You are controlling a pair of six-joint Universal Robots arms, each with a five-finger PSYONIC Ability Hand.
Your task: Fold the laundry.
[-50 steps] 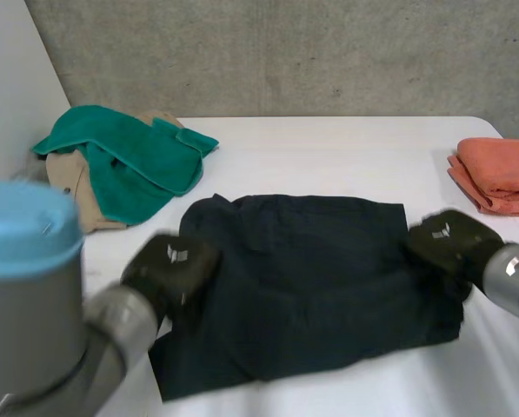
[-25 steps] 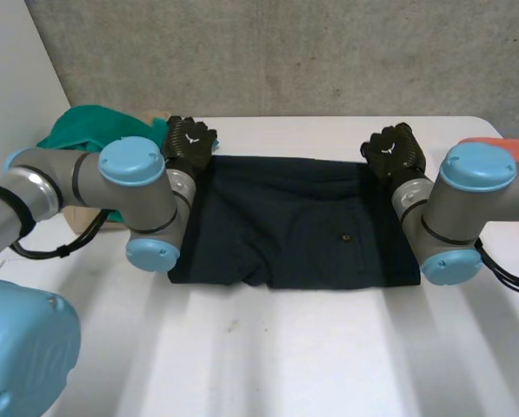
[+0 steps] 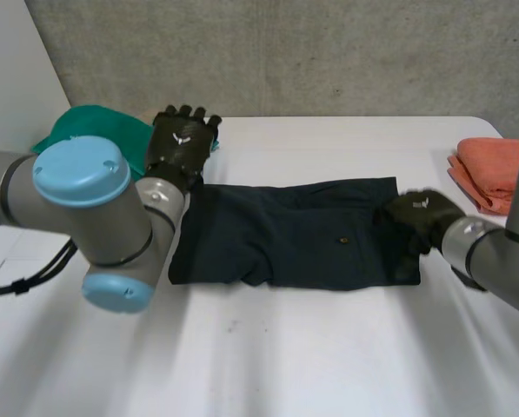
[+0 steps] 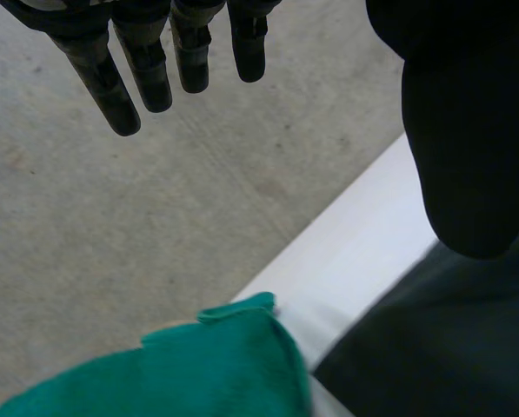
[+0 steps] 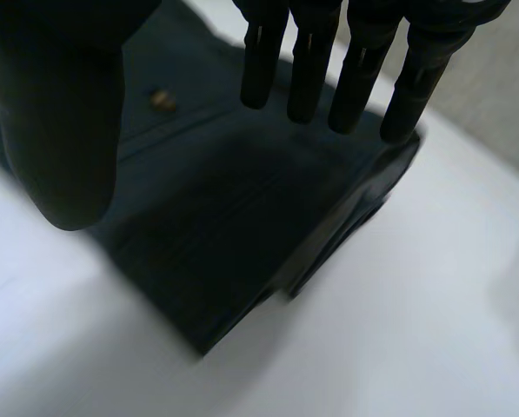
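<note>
The dark shorts point(image 3: 302, 230) are lying folded in the middle of the white table point(image 3: 329, 347), their long axis running side to side across the robot. The right hand point(image 3: 420, 215) is hovering over their right end, fingers straight and gripping nothing, so it is probably the better placed for a fold leftward. Farther back, the left hand point(image 3: 182, 143) is hanging open and empty above the far left corner, beside the green towel point(image 3: 94, 126).

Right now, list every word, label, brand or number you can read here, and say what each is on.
No words or numbers can be read.
On the left hand: a small white emblem on its back, a shape with no legible letters.
On the right hand: a similar white mark, too small to read.
On the dark shorts: a small button, with no label showing.
</note>
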